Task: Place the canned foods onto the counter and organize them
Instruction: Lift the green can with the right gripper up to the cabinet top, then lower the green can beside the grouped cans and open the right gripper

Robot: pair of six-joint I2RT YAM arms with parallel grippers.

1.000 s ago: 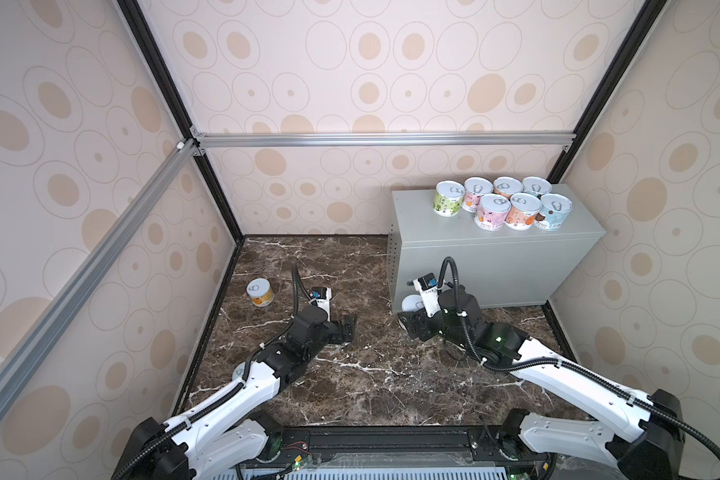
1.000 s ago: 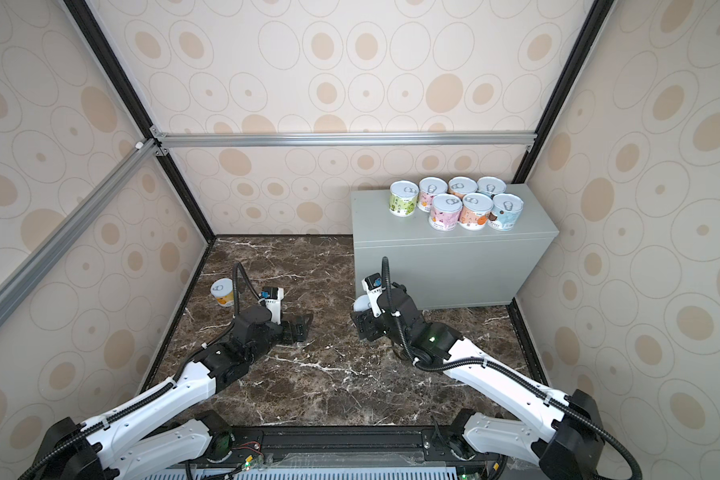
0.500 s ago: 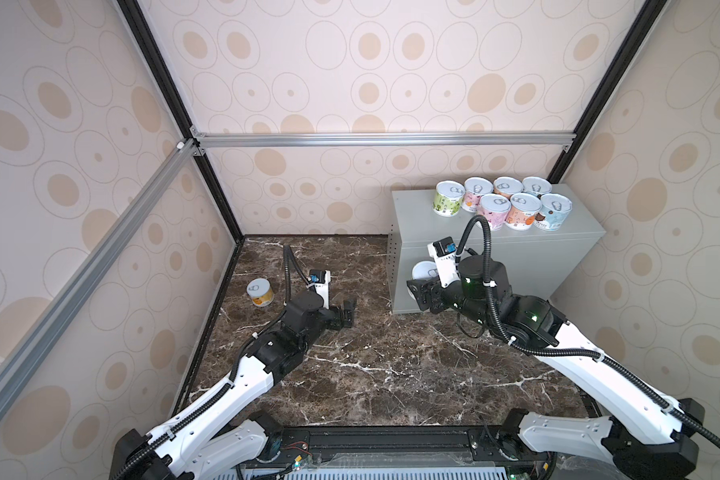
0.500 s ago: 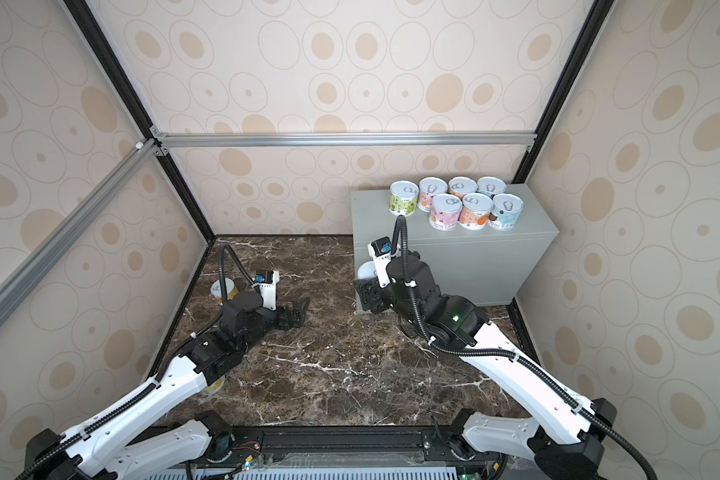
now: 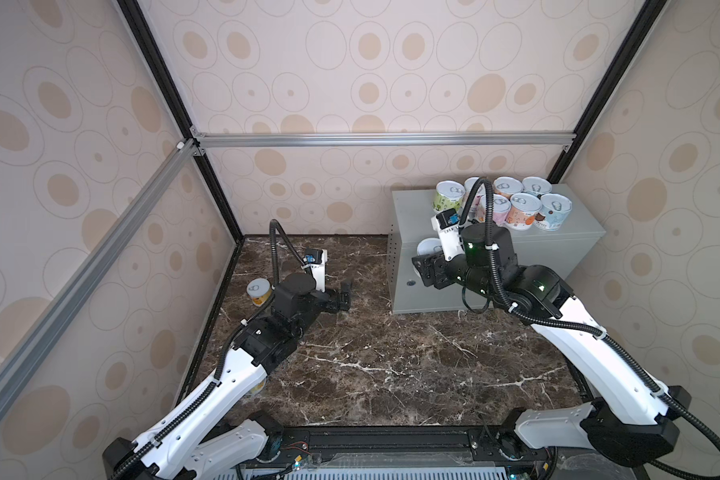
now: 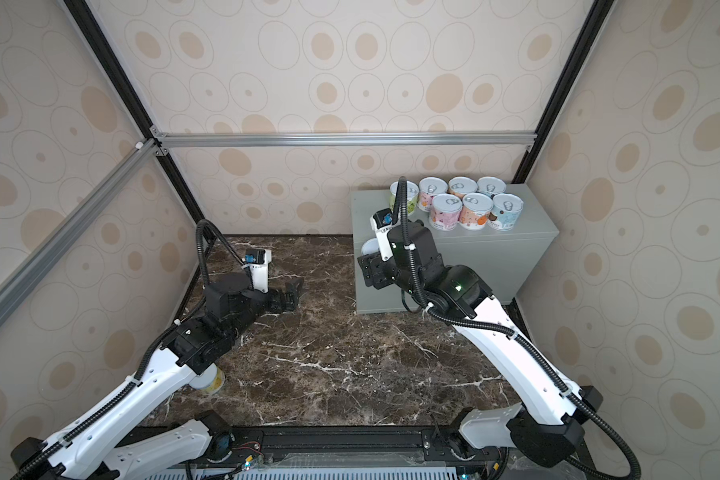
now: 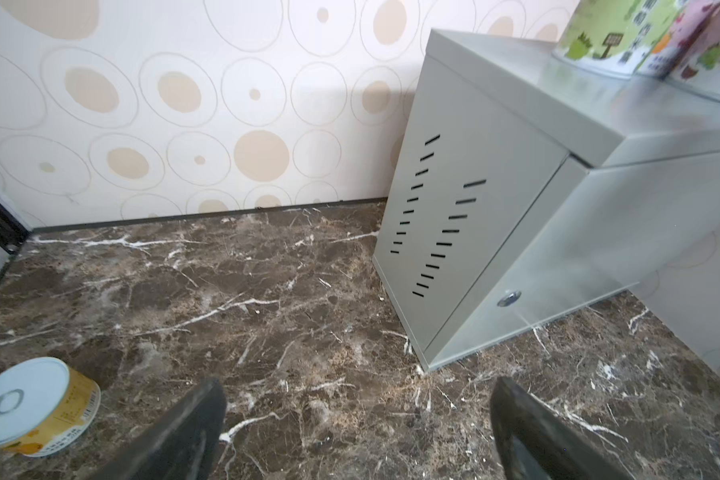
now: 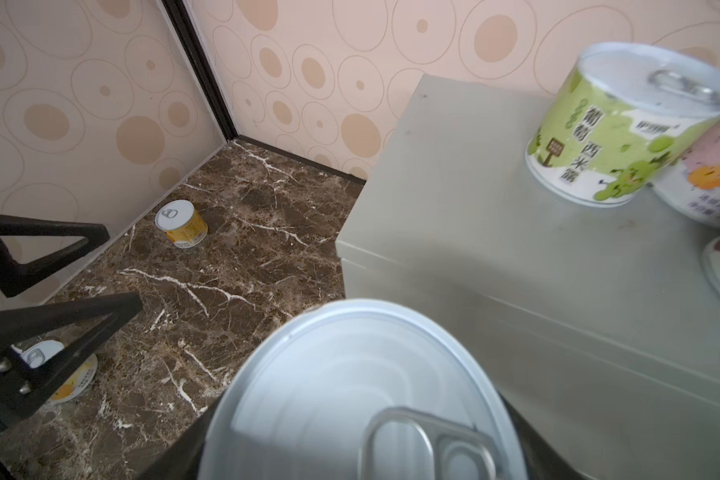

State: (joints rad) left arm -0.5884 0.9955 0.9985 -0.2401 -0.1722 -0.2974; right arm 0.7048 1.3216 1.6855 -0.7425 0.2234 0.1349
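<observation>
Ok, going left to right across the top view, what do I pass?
Yellow tin on the floor → left gripper, open → held tin in the right gripper → light-blue tin on the counter.

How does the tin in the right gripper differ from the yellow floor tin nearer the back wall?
The held tin is clamped in the right gripper, off the floor beside the counter; the yellow tin stands free on the marble floor. The held tin's label is hidden; the yellow tin's yellow label shows. Both are upright, silvery pull-tab lids up.
</observation>
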